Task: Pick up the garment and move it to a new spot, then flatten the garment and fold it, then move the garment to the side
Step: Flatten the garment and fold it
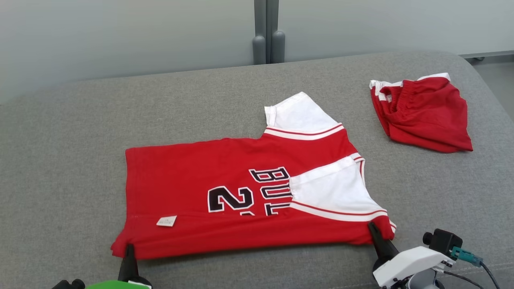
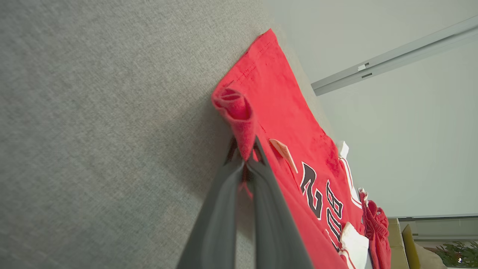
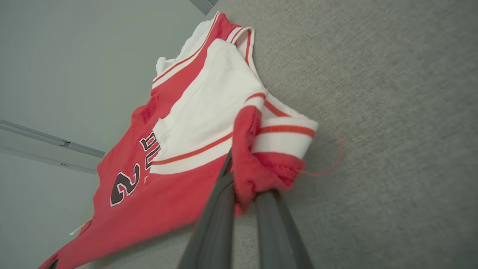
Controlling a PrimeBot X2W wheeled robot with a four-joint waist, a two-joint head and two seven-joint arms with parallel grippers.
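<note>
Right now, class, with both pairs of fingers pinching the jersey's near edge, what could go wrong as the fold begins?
The left fingers pinch only a small bunched corner of the jersey; it might slip free. The white sleeve lies folded over the print and could flop open when lifted. A loose thread trails beside the right fingers and may snag.

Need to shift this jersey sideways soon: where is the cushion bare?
Widest bare patch: grey cushion left of the red jersey, out to its edge. A bare strip also runs behind the jersey toward the wall. Right is crowded: red shorts lie beyond the white sleeve.
</note>
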